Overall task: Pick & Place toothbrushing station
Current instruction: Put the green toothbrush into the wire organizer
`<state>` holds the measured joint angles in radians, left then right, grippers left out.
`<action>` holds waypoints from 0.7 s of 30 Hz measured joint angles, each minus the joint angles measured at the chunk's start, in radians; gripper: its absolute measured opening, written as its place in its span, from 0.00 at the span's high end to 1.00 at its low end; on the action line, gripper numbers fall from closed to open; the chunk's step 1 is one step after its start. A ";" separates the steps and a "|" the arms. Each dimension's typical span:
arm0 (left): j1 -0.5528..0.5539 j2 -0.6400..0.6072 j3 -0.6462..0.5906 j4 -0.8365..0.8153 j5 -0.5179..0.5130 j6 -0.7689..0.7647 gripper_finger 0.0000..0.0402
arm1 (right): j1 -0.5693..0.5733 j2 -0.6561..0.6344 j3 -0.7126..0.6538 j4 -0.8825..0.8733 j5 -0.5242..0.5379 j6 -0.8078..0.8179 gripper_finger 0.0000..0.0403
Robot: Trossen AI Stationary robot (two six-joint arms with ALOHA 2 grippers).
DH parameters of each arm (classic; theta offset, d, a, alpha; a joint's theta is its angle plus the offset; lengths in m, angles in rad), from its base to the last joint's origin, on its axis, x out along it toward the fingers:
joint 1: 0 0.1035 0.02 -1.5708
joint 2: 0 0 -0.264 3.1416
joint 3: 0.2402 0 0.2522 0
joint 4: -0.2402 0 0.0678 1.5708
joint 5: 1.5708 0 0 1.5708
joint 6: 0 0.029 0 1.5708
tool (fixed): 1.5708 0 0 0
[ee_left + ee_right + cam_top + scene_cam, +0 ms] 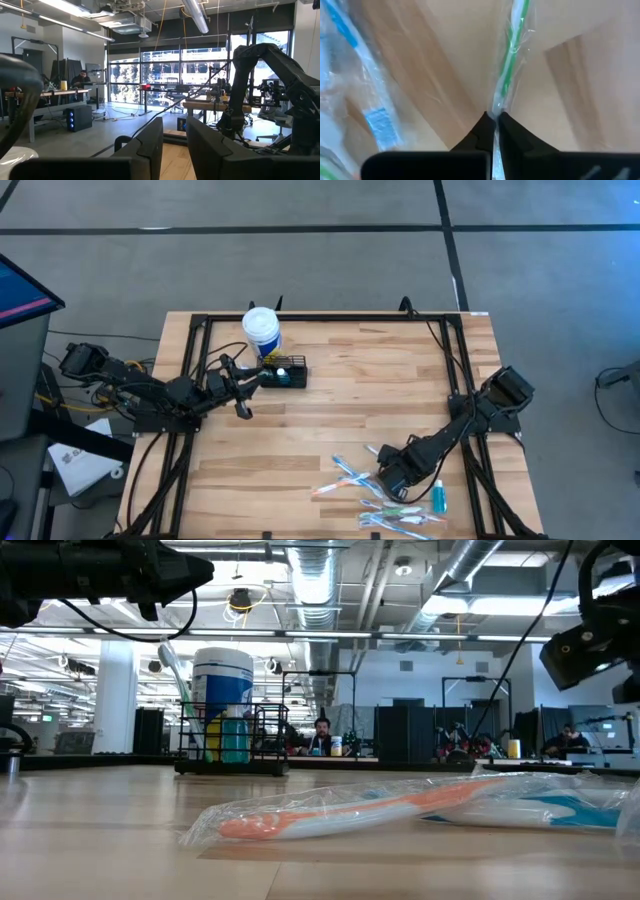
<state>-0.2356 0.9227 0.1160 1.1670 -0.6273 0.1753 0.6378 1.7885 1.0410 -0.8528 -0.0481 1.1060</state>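
Toothbrushing station point(285, 373): black caddy at the back-left of the surface point(340, 420), touching the white blue-labelled tub point(262, 330). Left pincer point(243, 402) hovers just in front of the caddy, fingers point(150, 147) parted, nothing between them. Front-right: pile of wrapped toothbrushes point(375, 500). Right pincer point(385, 480) is down in the pile, clenched on a green wrapped toothbrush point(509, 60). Teal tube point(439, 498) lies just beside it.

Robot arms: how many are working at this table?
2. The left arm reaches toward the white tub; the right arm is down on a wrapped toothbrush.
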 joint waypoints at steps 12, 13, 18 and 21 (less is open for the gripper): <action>0.000 0.000 0.000 0.000 0.000 -0.026 0.80 | -0.052 0.000 0.174 -0.269 0.110 -0.164 1.00; 0.000 0.000 0.000 0.000 0.000 -0.027 0.80 | -0.057 0.000 0.189 -0.294 0.121 -0.176 1.00; 0.000 0.000 0.000 0.000 0.021 -0.057 0.80 | -0.085 0.000 0.253 -0.379 0.166 -0.255 1.00; 0.000 0.000 0.013 -0.001 0.055 -0.087 0.80 | -0.098 0.000 0.286 -0.415 0.215 -0.319 1.00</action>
<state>-0.2352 0.9226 0.1292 1.1664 -0.5722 0.0881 0.5397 1.7885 1.3272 -1.2682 0.1673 0.7874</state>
